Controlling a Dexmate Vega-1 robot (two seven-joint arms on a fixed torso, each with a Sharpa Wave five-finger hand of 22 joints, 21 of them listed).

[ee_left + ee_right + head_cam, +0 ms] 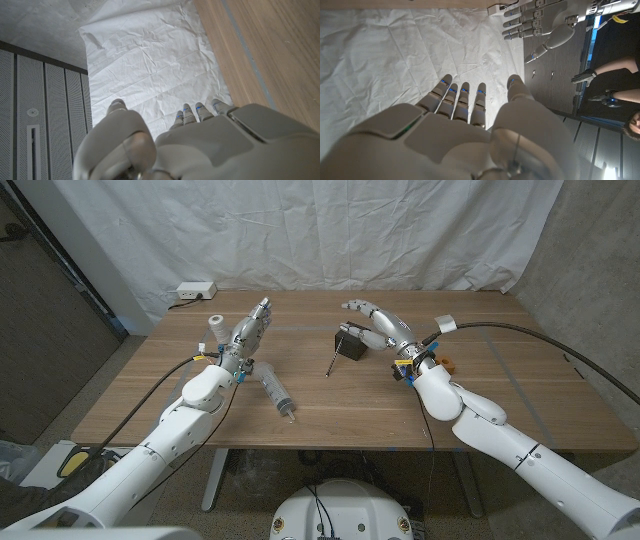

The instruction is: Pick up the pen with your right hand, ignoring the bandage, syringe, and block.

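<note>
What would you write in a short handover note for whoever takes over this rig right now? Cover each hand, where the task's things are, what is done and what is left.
Left hand: open, holding nothing, fingers extended over the table's left part, near the bandage roll.
Right hand: open, holding nothing, fingers apart, raised beside the dark block.
Pen: on the table near the middle, just in front of the block, ungripped.
Syringe: on the table, front left.
Done: right hand brought near the pen.
Left: lower the right hand, grip the pen and lift it; leave bandage roll, syringe and block alone.

A robot lab or test studio: a white sheet backdrop (330, 230) hangs behind the wooden counter (480, 410), grey perforated wall panels (45, 100) stand beside it.
</note>
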